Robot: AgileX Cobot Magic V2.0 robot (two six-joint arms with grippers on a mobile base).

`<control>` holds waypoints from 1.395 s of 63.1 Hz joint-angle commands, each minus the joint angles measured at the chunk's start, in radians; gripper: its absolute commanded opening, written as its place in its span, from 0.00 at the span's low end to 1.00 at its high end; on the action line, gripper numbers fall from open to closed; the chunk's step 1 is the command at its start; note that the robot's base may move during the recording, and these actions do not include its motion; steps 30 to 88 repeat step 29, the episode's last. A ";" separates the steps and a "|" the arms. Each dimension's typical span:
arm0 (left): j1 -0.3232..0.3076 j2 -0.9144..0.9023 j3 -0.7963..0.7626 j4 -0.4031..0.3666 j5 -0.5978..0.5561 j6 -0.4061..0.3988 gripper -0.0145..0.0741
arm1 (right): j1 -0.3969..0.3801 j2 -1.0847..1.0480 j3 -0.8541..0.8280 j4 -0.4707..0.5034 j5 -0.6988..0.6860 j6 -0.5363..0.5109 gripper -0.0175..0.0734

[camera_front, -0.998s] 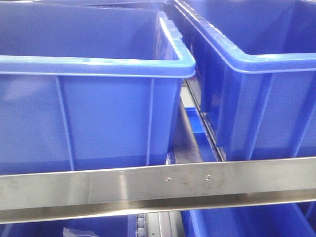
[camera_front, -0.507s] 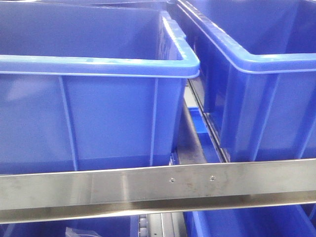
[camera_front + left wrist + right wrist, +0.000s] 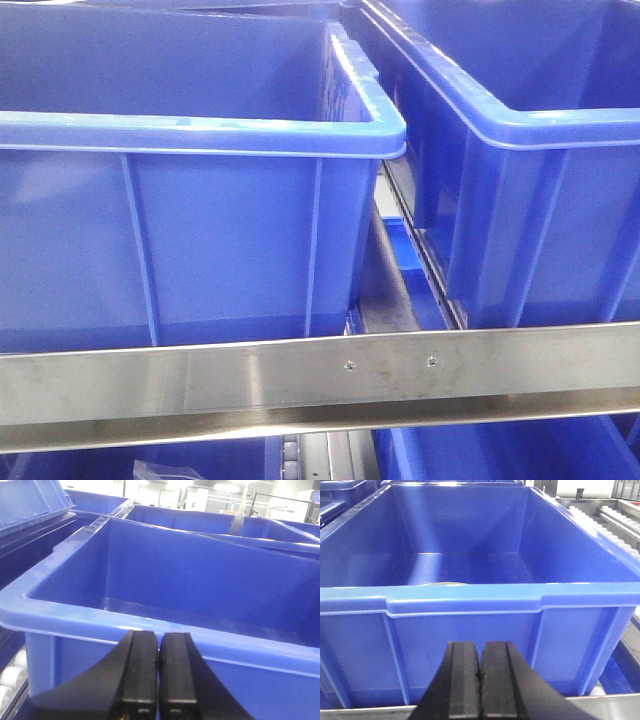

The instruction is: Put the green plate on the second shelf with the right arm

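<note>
right gripper [image 3: 479,680]: nearest in the right wrist view, jaws pressed together on nothing, poised before the near wall of a blue bin [image 3: 470,605]; left gripper [image 3: 159,675]: likewise pinched closed and empty, facing a second blue bin [image 3: 150,625] whose visible floor is bare, more bins beyond it. green plate [image 3: 442,584]: probably the pale sliver just over the near rim on the first bin's floor, identification uncertain, otherwise nothing seen inside. handling, judged: stiff, light, smooth and likely slippery, lying flat, so best pinched across the raised rim at the near edge.
</note>
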 commanded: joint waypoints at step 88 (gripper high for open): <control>0.000 -0.016 0.041 -0.006 -0.079 -0.003 0.31 | -0.008 -0.019 -0.017 0.000 -0.098 -0.010 0.25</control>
